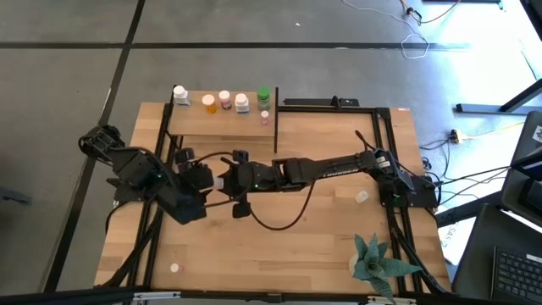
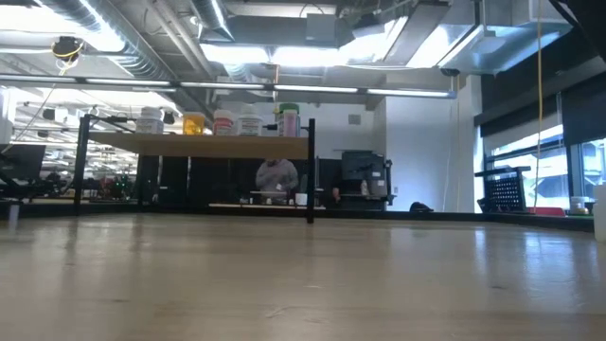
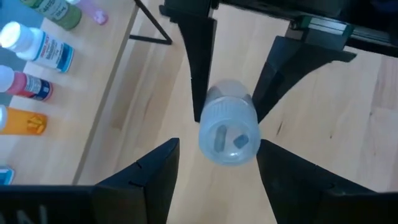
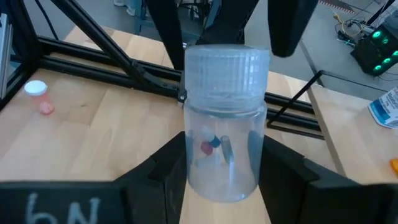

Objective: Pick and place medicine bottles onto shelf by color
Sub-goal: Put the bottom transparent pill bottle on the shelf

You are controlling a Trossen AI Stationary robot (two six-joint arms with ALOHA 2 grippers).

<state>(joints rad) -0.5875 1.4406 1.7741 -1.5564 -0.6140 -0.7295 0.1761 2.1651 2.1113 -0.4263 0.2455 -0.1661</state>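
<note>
Meeting over mid-table, the left gripper (image 1: 206, 182) and right gripper (image 1: 227, 181) face each other in the high view, part of the clear bottle (image 4: 222, 127) showing between them. The low view shows neither gripper. In the right wrist view, the right gripper's fingers (image 4: 158, 167) flank the bottle's body, apparently clamping it; the left gripper's fingers stand at the cap end. In the left wrist view, whether the left fingers (image 3: 152, 163) touch the bottle cannot be told. The shelf (image 1: 222, 123) lies at 12 o'clock from the grippers, carrying a row of medicine bottles (image 1: 225, 101). One small bottle (image 1: 362, 196) lies at 3 o'clock, another (image 1: 175, 268) at 7 o'clock.
</note>
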